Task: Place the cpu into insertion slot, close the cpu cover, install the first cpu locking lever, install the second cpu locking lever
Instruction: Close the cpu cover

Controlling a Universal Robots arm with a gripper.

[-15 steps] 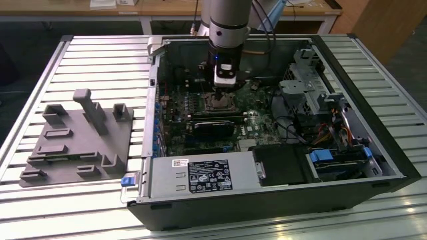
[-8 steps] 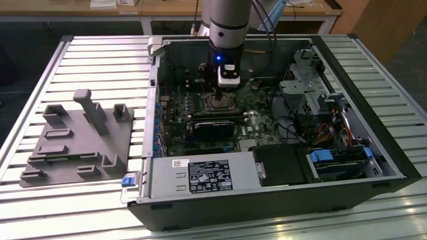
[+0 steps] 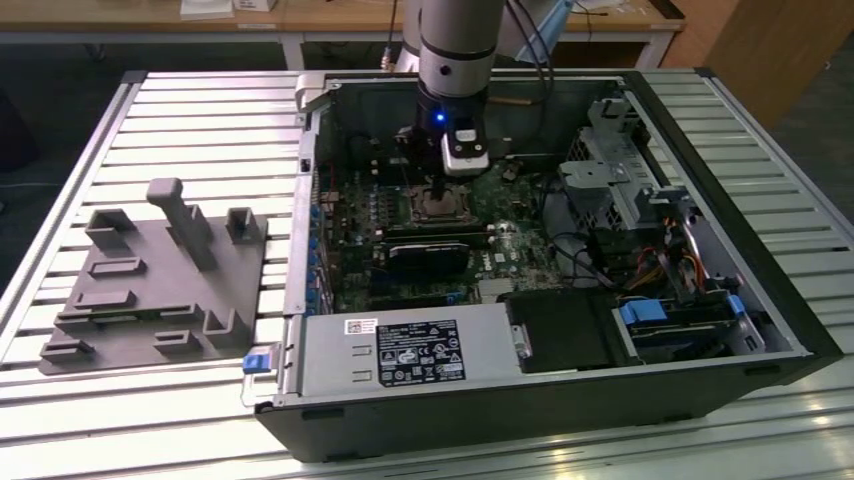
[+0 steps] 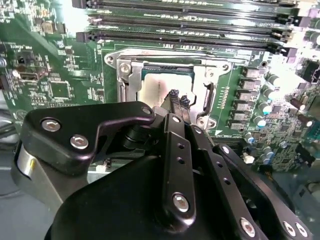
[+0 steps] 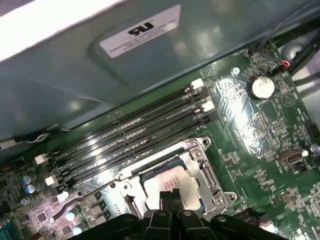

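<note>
Reaching straight down, the grey cylindrical robot arm (image 3: 454, 50) stands upright inside the open black computer case (image 3: 747, 330), which lies on the slatted aluminium table (image 3: 200, 120). A white printed label (image 3: 418, 352) sits on the grey power supply box (image 3: 334, 362), well away from the fingers (image 4: 173, 98). Another white printed sticker (image 5: 140, 31) marks the grey metal panel (image 5: 60, 85) beyond the fingertips.

The black fingers are drawn together, tips side by side with nothing seen between them. They are right over the flat square cpu (image 5: 165, 181) with its pale metal top; I cannot tell whether they touch it. The cpu lies in the silver-framed square insertion slot (image 4: 165, 53) on the green circuit board (image 5: 250, 135), directly under the fingertips. The thin silvery cpu cover (image 5: 201, 176) lies flat around it.

A thin wire lever (image 5: 85, 201) runs beside the slot, off to one side of the fingers. Four long black memory slots (image 5: 130, 135) lie between the fingertips and the panel. Low board parts surround the slot elsewhere.
</note>
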